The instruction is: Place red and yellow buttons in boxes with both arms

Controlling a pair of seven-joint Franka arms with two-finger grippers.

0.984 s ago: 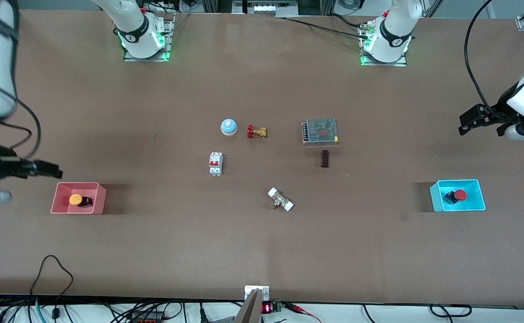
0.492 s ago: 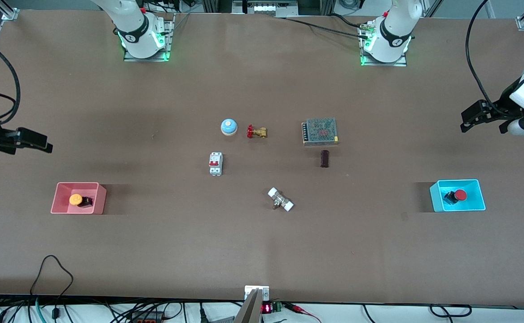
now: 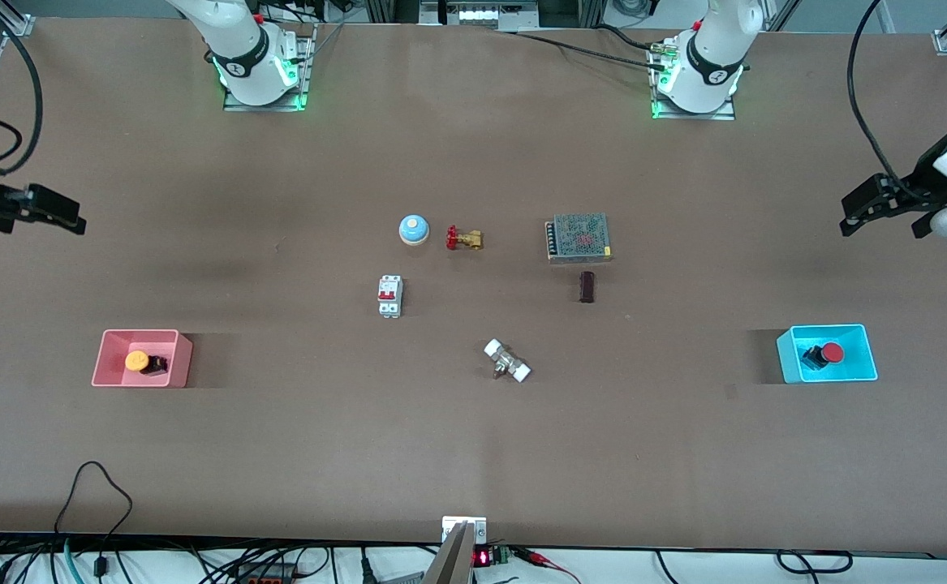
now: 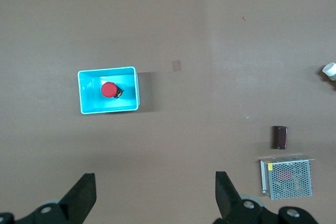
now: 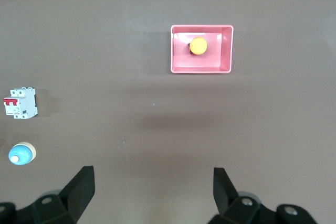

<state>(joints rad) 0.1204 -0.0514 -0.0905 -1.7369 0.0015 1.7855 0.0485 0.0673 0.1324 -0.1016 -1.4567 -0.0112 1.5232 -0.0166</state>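
The yellow button (image 3: 136, 360) lies in the pink-red box (image 3: 113, 371) toward the right arm's end of the table; both show in the right wrist view, button (image 5: 198, 46) in box (image 5: 227, 61). The red button (image 3: 831, 353) lies in the cyan-blue box (image 3: 863, 369) toward the left arm's end; the left wrist view shows the button (image 4: 109, 89) in the box (image 4: 86, 103). My right gripper (image 3: 67, 217) is open and empty, high over bare table at its end (image 5: 153, 182). My left gripper (image 3: 858, 212) is open and empty, high over bare table at its end (image 4: 156, 184).
In the table's middle lie a blue dome bell (image 3: 413, 229), a brass valve with red handle (image 3: 464, 238), a white circuit breaker (image 3: 389, 295), a mesh power supply (image 3: 578, 237), a small dark block (image 3: 587, 286) and a white-capped fitting (image 3: 507, 362).
My right gripper has drawn up and away from its box, toward the robot's base. The buttons stay in their boxes.
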